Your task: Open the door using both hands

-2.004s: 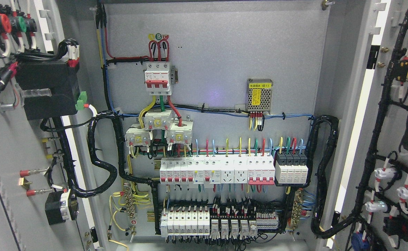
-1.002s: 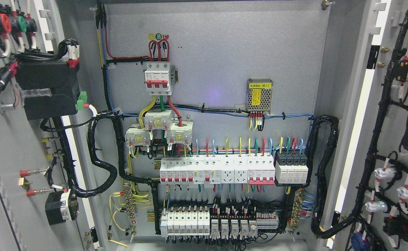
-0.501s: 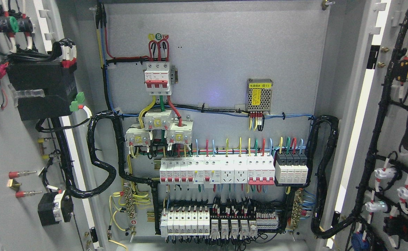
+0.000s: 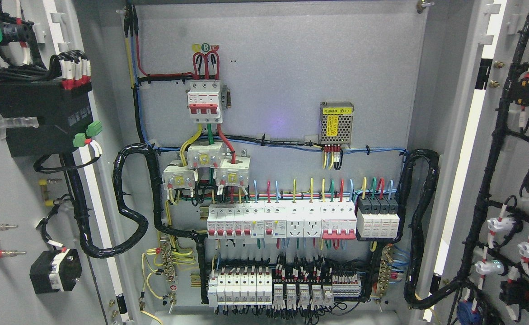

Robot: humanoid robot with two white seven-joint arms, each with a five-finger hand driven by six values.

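cabinet open, both doors swung wide

left door [image 4: 11, 189] fills the left edge of the frame, right door [image 4: 517, 180] the right edge, wiring on their inner faces; breaker rows [image 4: 282, 225] sit centre. neither robot hand is in view, so their state cannot be told.

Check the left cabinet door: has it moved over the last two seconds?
Yes. The grey left cabinet door has swung further open: its black box shifted leftward, away from the fixed red-and-white main breaker.
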